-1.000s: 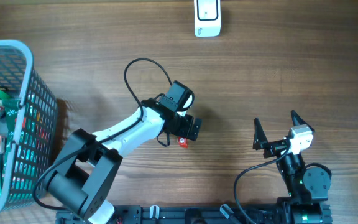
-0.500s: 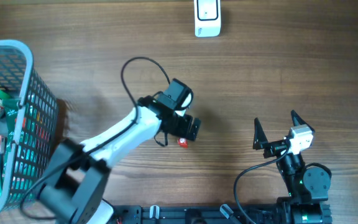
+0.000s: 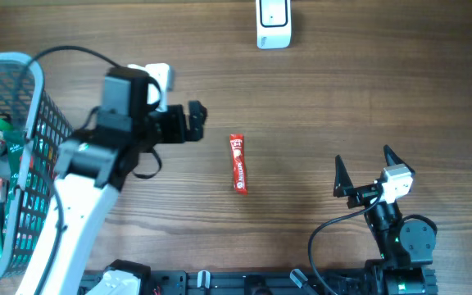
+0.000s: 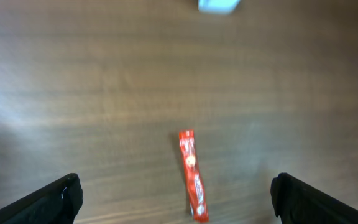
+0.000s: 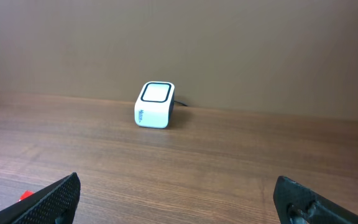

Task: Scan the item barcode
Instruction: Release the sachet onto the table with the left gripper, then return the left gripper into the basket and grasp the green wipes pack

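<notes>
The item is a thin red stick packet [image 3: 238, 163] lying flat on the wooden table, long axis running front to back. It shows low in the left wrist view [image 4: 192, 177] and as a red scrap at the left edge of the right wrist view [image 5: 25, 195]. My left gripper [image 3: 199, 123] hovers to its left and slightly farther back, open and empty [image 4: 176, 186]. The white scanner [image 3: 274, 23] stands at the table's far edge [image 5: 155, 104]. My right gripper [image 3: 363, 157] is open and empty near the front right [image 5: 176, 183].
A grey mesh basket [image 3: 31, 61] with several packets inside stands at the left edge, beside the left arm. The scanner's top corner shows at the upper edge of the left wrist view [image 4: 218, 5].
The left arm has swung left and back, off the red packet. The packet, mostly hidden under the gripper before, now lies in full view. The right arm has not moved.
</notes>
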`<state>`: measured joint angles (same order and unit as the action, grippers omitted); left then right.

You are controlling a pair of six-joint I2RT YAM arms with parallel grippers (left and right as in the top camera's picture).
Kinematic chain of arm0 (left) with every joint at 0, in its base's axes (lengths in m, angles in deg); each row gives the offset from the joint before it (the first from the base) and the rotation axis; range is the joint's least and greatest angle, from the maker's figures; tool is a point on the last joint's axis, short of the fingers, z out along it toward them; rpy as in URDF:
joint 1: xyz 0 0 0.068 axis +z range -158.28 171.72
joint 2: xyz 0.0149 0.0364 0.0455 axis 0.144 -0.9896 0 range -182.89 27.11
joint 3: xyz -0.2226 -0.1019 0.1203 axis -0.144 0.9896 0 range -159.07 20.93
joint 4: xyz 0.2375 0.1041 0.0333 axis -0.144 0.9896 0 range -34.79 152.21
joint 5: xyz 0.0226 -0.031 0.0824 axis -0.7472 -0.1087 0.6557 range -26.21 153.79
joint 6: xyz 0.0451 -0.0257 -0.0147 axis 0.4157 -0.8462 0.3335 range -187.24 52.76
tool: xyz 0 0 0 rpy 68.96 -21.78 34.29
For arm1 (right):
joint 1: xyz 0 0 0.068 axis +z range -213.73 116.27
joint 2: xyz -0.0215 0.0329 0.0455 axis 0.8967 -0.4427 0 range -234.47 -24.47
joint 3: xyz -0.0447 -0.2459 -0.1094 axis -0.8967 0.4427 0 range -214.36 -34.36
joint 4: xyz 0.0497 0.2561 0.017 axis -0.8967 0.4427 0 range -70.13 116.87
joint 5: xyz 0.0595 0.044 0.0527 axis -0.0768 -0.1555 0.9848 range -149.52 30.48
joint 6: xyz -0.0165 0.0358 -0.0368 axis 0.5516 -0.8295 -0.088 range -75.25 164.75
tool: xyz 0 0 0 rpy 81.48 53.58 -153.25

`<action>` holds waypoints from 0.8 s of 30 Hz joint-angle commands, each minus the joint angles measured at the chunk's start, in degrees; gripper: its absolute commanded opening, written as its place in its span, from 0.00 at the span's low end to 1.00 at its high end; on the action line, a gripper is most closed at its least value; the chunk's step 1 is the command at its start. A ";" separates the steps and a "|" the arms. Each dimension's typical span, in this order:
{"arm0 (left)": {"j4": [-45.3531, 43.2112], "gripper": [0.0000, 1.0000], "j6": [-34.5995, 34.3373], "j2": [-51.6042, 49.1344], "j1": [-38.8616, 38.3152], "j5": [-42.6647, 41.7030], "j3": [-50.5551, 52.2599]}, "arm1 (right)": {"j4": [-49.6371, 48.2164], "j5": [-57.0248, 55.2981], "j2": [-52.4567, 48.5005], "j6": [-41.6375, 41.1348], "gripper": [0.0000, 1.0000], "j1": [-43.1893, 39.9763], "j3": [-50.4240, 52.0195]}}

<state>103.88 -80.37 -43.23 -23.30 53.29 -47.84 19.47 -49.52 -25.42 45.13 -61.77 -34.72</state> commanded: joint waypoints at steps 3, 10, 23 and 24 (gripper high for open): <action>2.34 1.00 0.33 4.90 7.13 0.61 -11.13 | -0.17 -1.03 0.31 0.98 1.00 0.24 0.07; 9.44 1.00 -10.75 4.83 25.20 14.01 -29.73 | -0.17 -1.03 0.31 0.98 1.00 0.24 0.07; 24.39 1.00 -36.83 -11.21 65.51 8.00 -25.83 | -0.17 -1.03 0.31 1.01 1.00 0.24 0.07; 24.15 1.00 -38.84 -12.50 66.62 8.04 -24.55 | -0.17 -1.03 0.31 1.01 1.00 0.24 0.07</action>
<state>127.96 -111.18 -52.41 40.01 61.75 -75.43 19.47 -49.52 -25.42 45.13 -61.77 -34.72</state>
